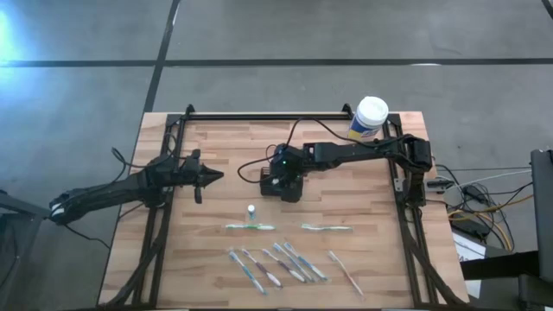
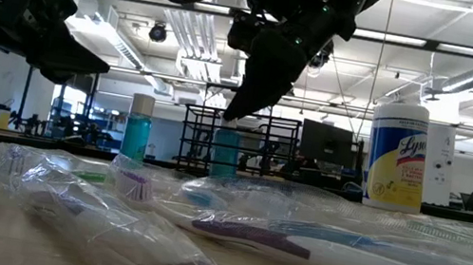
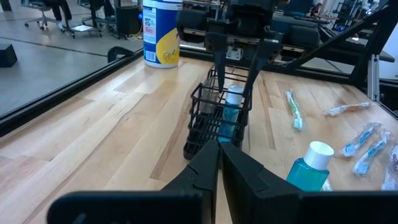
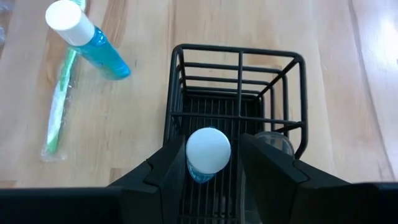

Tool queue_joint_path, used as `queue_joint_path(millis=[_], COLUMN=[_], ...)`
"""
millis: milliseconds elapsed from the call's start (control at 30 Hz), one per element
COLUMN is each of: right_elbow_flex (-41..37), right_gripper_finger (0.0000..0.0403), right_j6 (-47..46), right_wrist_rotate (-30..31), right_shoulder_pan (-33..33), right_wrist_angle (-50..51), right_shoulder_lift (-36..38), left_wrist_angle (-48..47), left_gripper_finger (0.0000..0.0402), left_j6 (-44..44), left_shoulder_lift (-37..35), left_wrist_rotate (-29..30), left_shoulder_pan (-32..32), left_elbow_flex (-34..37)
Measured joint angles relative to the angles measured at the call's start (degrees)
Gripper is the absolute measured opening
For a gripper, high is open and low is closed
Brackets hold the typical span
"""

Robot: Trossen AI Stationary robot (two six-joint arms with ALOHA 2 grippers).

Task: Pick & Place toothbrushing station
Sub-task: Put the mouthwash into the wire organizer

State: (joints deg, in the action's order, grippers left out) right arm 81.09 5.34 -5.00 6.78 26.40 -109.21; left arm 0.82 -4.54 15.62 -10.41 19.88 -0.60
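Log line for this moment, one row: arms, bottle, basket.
right gripper: over basket, fingers either side of blue bottle in it | left gripper: shut, waiting apart | second blue bottle: on table

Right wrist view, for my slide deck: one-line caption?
Right gripper straddles a white-capped blue bottle inside the black wire basket.

From above, the right gripper (image 1: 282, 185) covers the black basket (image 4: 237, 93), so its contents cannot be made out there. In the right wrist view, the lower body of the blue bottle (image 4: 208, 153) between the fingers is hidden. In the low view the toothbrushes (image 2: 201, 228) blur inside crinkled wrappers, and the basket sits behind them, unclear.
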Motion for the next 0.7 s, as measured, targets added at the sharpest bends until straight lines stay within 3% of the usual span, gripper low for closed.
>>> queue_joint_path(millis=[700], right_elbow_flex=[0.0], right_gripper_finger=[0.0155], right_j6=[0.9], right_wrist_rotate=[2.5], right_shoulder_pan=[0.1], right_wrist_angle=[1.5], right_shoulder_lift=[0.1], left_wrist_angle=[0.0], left_gripper_finger=[0.0026], left_j6=[0.0], left_shoulder_lift=[0.0], left_wrist_rotate=[0.0], left_shoulder_pan=[0.0], left_elbow_flex=[0.0])
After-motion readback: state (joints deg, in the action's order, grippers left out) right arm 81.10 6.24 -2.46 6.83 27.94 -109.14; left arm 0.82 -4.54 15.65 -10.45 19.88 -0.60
